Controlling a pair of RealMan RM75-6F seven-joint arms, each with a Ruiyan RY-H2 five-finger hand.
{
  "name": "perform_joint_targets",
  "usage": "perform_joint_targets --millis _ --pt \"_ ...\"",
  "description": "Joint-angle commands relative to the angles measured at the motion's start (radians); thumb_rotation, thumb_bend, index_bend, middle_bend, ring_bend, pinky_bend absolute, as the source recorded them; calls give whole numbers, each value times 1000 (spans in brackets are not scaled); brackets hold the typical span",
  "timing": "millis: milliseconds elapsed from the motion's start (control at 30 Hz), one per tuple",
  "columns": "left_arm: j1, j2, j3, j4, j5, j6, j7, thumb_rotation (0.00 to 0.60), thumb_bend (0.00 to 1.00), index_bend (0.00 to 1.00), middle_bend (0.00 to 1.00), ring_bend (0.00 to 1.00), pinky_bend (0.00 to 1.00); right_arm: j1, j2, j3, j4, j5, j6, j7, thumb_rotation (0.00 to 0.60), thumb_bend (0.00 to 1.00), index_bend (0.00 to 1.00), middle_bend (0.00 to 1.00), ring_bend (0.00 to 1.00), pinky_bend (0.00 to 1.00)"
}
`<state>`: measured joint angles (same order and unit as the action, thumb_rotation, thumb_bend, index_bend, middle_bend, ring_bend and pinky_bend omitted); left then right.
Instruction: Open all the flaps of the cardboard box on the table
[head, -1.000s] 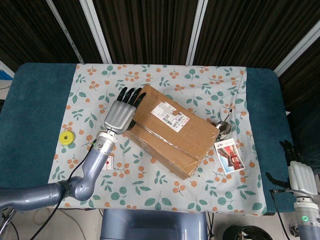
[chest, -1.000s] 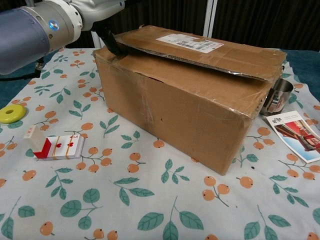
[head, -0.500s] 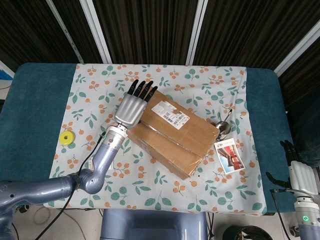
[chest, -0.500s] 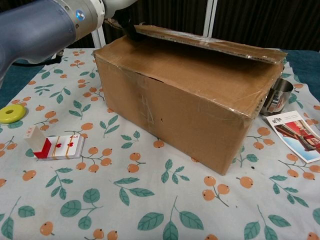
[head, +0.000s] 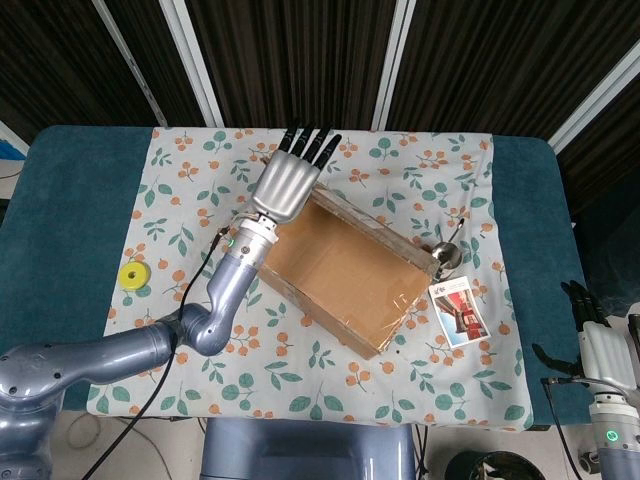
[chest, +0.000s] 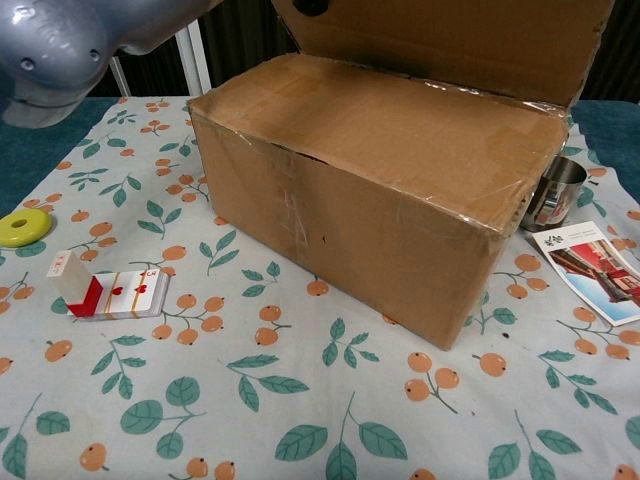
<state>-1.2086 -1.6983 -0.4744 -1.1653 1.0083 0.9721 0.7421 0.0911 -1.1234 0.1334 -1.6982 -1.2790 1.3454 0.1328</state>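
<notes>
The cardboard box lies slantwise on the floral cloth, and in the chest view the box fills the middle. Its far long flap stands upright, seen edge-on in the head view as the flap. Below the flap, flat taped cardboard covers the box top. My left hand is at the flap's left end with fingers straight and spread, touching it and holding nothing. My left arm crosses the chest view's top left corner. My right hand hangs past the table's right edge, fingers extended, with nothing in it.
A yellow disc and a playing-card pack lie left of the box. A metal cup stands against the box's right end, with a picture card in front of it. Teal table borders flank the cloth.
My left hand has moved up and back, swinging the far flap from nearly flat to upright. The right hand has not moved.
</notes>
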Motion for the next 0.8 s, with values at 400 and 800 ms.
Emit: perform_joint_targets --millis 400,800 --pt "-237 -175 -26 453 39 -103 -97 600 291 0 0 0 0 1 4 7 -4 22 -12 9 600 294 0 0 0 238" --pt "-332 -294 2 742 68 -177 -209 600 290 0 0 0 0 1 4 10 -2 37 -17 2 600 294 0 0 0 237"
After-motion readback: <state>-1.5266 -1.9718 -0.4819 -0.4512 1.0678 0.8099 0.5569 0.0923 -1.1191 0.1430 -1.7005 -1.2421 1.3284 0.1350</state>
